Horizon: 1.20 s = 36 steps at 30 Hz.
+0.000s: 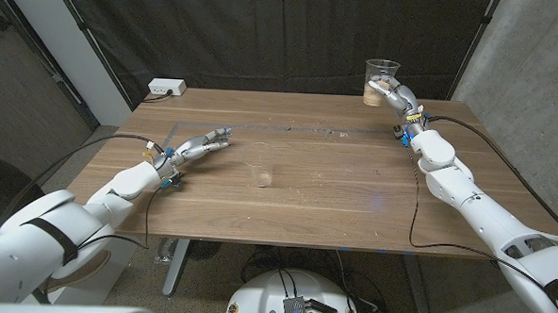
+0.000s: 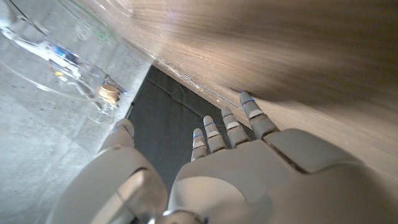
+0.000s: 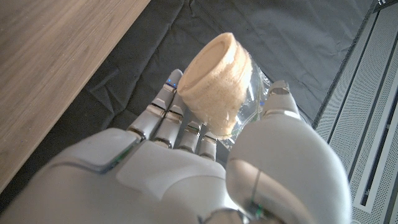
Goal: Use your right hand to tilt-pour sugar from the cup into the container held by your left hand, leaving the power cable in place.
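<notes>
- Broadly, both arms reach over the wooden worktop; a white power strip with its cable sits at the far left corner.
- Right robot hand, at the far right edge, grips the clear cup with sugar in its base, upright.
- Left robot hand, at the left, has its fingers apart and holds nothing.
- Container, a small clear vessel, stands mid-worktop, just right of the left robot hand.
- Step, as judged: cup lifted, container not yet held; next, the left robot hand must grasp the container before pouring.
</notes>
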### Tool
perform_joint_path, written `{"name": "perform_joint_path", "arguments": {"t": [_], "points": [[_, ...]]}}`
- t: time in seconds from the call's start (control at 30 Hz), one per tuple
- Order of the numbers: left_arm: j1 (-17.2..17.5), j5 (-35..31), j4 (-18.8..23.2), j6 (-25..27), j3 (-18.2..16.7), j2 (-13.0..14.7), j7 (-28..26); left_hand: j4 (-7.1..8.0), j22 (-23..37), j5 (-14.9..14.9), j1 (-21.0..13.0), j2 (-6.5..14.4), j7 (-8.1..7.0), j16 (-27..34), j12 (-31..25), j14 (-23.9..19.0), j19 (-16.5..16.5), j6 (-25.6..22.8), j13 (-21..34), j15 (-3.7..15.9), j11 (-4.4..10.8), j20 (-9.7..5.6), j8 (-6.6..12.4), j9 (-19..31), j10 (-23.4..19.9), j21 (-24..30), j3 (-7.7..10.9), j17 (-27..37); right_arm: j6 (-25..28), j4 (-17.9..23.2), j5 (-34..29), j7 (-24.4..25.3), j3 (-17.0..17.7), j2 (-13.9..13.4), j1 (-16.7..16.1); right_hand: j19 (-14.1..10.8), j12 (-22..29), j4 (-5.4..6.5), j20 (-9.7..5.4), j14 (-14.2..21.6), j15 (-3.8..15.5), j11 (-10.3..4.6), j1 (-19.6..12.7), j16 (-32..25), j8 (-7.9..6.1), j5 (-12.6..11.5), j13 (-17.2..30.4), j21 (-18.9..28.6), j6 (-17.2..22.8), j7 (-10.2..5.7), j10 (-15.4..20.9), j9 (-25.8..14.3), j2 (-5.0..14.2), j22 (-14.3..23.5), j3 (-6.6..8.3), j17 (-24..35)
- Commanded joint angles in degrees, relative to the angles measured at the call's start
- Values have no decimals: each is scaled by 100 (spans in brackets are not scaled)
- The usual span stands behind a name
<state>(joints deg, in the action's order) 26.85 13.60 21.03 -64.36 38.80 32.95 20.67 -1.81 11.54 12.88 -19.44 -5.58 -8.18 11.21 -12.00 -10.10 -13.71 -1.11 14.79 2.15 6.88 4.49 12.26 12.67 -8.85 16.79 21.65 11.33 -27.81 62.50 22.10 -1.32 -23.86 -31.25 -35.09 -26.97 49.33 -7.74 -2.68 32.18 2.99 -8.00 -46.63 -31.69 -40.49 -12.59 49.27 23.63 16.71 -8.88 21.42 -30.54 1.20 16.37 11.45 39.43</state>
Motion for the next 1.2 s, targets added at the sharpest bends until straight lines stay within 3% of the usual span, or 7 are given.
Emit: {"name": "perform_joint_path", "arguments": {"t": [0.03, 0.4, 0.7, 0.93, 1.2], "points": [[52, -101, 35, -781, -72, -5, -194, -7, 8, 66, 32, -47, 4, 14, -32, -13, 1, -11, 7, 490, 39, -7, 24, 10, -34, -20, -41, 21, -172, -269, 111, -160, 7, 12, 103, 25, 29, -18, -490, 50, 1026, -12, 3, 38, -32, -40, 20, 32, 41, 9, 42, -9, 45, 13, -12, 28], [199, -605, 47, -989, 18, 71, -867, -3, 11, 117, 50, -77, -6, 28, -58, -30, -8, -57, 10, 519, 48, -32, 51, 11, -93, -21, -73, 22, -60, 14, 85, -111, 32, -138, -9, 44, 26, -11, -485, 67, 1026, -6, 3, 66, -42, -50, 23, 36, 74, -2, 82, 12, 51, 12, -15, 46], [112, -1183, 67, -1049, 397, 218, -1462, -12, 11, 169, 52, -118, -11, 4, -40, 45, 52, 17, 12, 503, 48, -26, 30, 10, -44, -50, -105, 22, 109, 338, 22, -12, 62, -264, -79, 47, 19, -9, -487, 74, 1026, -8, 3, 89, -49, -55, 29, 43, 80, -3, 94, 14, 52, 11, -19, 59], [46, -1269, 77, -1110, 655, 326, -1600, -77, 8, 222, 33, -295, 16, -19, -8, 141, 117, 137, 14, 489, 76, -31, 1, 7, 55, -88, -206, 16, 168, 430, -4, -5, 71, -312, -96, 47, 16, -6, -488, 87, 1027, -22, 0, 100, -57, -59, 39, 49, 91, -8, 96, 17, 63, 10, -18, 70], [127, -942, 86, -1209, 686, 408, -1306, -134, 8, 232, 124, -523, 121, -30, 32, 261, 277, 308, 19, 449, 76, 21, -25, 15, 220, -169, -452, 21, 256, 467, -39, 10, 45, -311, -88, 56, 11, 1, -488, 102, 1027, -31, -1, 120, -72, -62, 35, 54, 124, -19, 138, 27, 85, 8, -15, 88]]}}
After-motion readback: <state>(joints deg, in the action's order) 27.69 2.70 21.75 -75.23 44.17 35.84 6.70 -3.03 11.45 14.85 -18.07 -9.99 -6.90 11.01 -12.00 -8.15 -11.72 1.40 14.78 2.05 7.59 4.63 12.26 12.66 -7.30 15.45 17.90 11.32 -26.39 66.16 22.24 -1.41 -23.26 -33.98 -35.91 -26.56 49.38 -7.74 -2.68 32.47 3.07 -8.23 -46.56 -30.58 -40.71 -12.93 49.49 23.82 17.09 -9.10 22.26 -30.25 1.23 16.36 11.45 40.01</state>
